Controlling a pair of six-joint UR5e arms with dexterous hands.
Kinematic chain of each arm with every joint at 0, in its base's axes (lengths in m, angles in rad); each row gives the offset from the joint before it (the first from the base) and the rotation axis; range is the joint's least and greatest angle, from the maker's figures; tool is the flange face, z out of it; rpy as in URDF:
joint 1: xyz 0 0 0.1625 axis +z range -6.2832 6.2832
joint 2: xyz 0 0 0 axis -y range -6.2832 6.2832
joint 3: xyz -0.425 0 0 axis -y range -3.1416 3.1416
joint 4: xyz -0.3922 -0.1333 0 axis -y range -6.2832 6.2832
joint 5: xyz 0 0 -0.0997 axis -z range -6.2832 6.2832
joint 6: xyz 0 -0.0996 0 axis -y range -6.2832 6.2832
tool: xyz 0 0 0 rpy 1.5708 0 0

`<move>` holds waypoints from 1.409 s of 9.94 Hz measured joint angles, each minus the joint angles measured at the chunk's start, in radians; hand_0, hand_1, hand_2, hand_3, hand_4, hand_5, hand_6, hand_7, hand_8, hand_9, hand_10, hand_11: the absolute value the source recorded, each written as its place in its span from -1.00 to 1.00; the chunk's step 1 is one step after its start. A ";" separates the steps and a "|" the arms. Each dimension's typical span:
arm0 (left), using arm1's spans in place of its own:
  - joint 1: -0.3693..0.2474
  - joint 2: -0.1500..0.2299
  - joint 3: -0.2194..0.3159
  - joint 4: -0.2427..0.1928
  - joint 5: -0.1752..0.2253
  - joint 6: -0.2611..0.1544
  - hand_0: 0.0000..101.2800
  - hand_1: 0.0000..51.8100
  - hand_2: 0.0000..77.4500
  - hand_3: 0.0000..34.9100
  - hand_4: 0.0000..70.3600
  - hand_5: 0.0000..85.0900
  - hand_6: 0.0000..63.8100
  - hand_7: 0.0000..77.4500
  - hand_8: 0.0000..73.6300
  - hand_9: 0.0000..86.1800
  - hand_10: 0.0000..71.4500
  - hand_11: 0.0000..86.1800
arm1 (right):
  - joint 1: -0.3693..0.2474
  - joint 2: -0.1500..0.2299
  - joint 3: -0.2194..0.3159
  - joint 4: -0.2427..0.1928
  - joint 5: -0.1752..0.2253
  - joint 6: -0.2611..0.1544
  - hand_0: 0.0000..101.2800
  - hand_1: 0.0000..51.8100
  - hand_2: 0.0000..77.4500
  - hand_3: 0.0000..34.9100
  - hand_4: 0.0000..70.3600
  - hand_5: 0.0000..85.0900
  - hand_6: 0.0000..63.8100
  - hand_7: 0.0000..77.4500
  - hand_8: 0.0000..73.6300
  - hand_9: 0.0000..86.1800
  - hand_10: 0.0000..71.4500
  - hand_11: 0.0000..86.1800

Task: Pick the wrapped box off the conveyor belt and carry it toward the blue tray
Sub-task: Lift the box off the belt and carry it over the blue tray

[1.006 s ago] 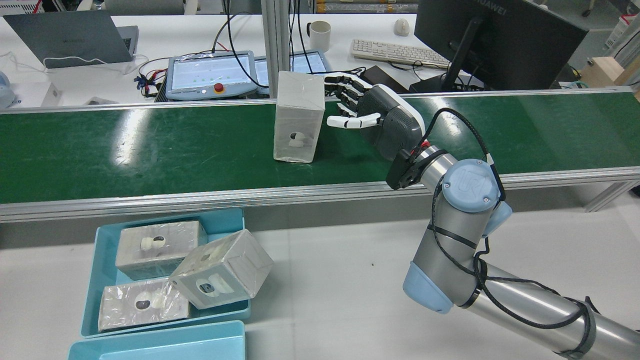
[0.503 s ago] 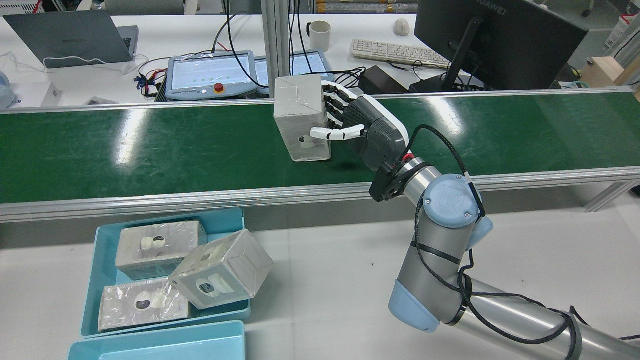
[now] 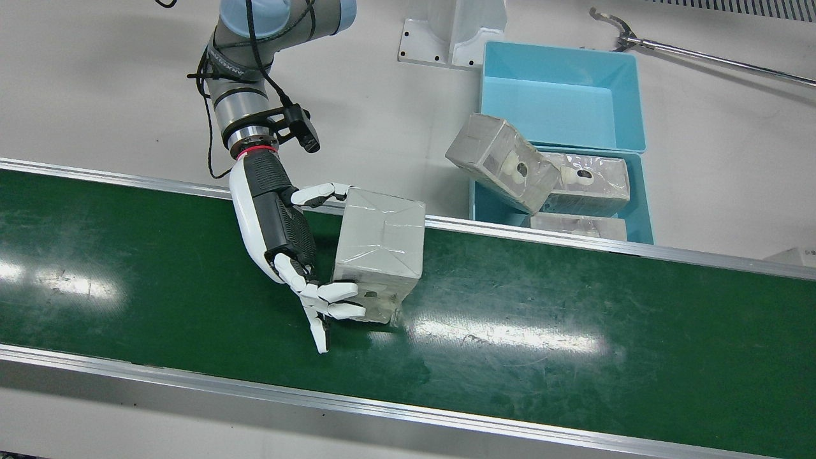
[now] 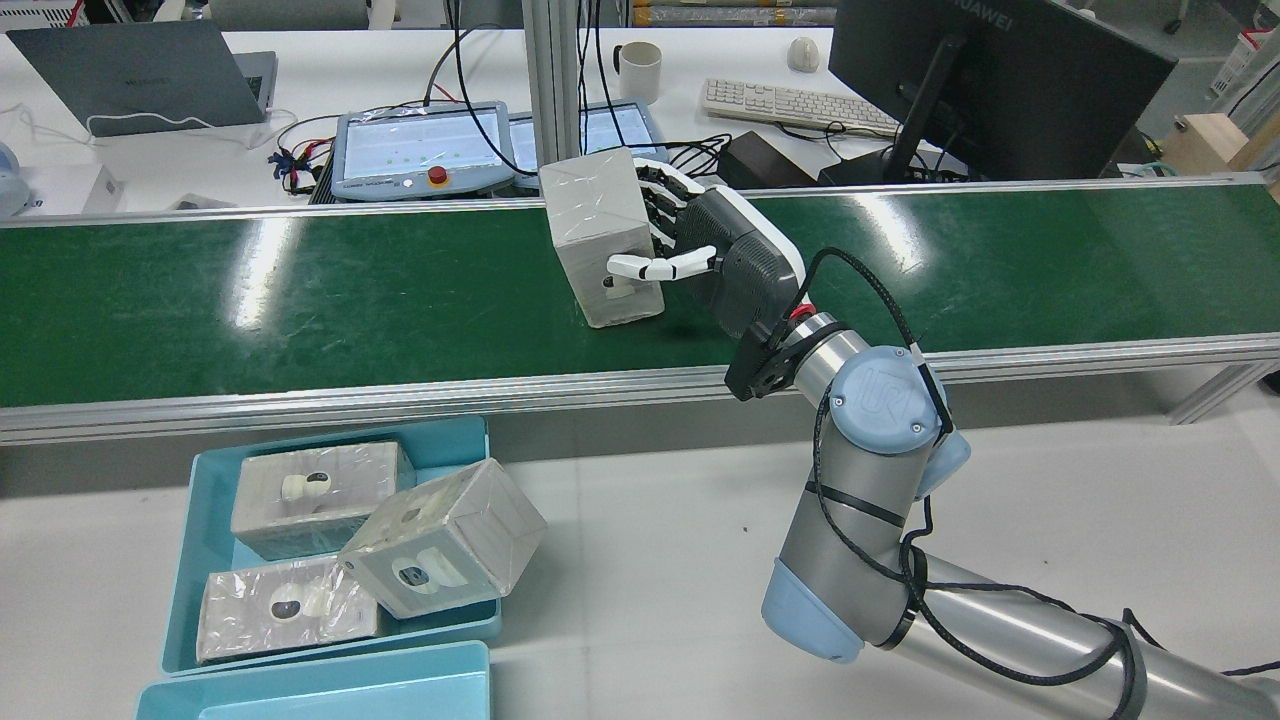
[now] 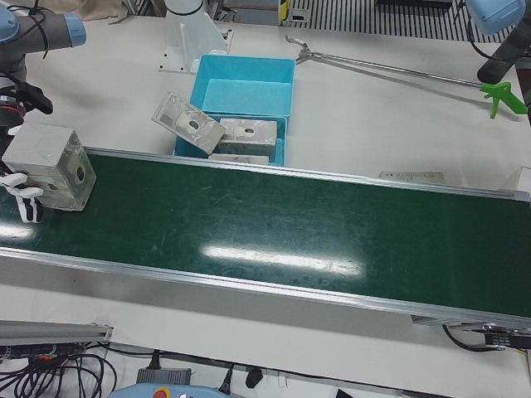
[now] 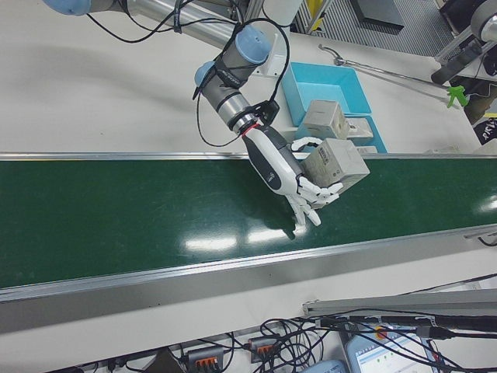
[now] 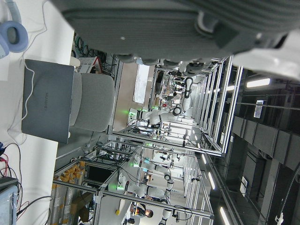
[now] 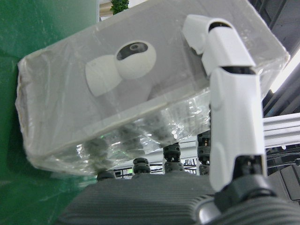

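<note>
Green conveyor belt (image 4: pixel 300 290) lies under the wrapped box (image 4: pixel 603 235), which is clasped tilted by the right hand (image 4: pixel 720 262); the blue tray (image 4: pixel 205 540) is found far beyond the box on the table (image 4: pixel 650 540), and the left hand is empty, though whether it is open or closed cannot be told.

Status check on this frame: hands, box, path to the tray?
Right hand shut on wrapped box, box tilted over conveyor belt. Left hand empty, open or closed cannot be told. Blue tray already holds three boxes.

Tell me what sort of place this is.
Probably a robotics lab mimicking a packing line: a green conveyor belt, a robot's right hand gripping a wrapped box, and desks with a monitor behind.
</note>
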 joint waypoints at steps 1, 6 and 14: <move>0.000 0.000 0.000 0.000 0.000 0.000 -1.00 -1.00 -0.97 -1.00 -1.00 -0.97 -1.00 -0.99 -0.99 -1.00 -1.00 -1.00 | 0.000 -0.001 -0.001 -0.001 0.000 0.000 0.03 -0.22 -0.24 -0.18 -0.57 -0.21 -0.76 -0.25 -0.99 -0.85 -1.00 -0.97; 0.000 0.000 0.000 0.000 0.000 0.000 -1.00 -1.00 -0.97 -1.00 -1.00 -0.97 -1.00 -0.99 -0.99 -1.00 -0.98 -1.00 | 0.035 -0.003 0.078 -0.071 0.001 0.002 0.17 -0.31 -0.11 -0.84 -0.13 0.18 -0.16 0.14 -0.11 -0.10 -0.57 -0.56; 0.000 0.000 0.000 0.000 0.000 0.000 -1.00 -1.00 -0.97 -1.00 -1.00 -0.97 -1.00 -0.99 -0.99 -1.00 -0.98 -1.00 | -0.205 0.163 0.171 -0.091 0.150 -0.216 0.02 -0.85 -0.01 -0.81 -0.05 0.33 0.27 0.39 0.21 0.00 0.07 0.18</move>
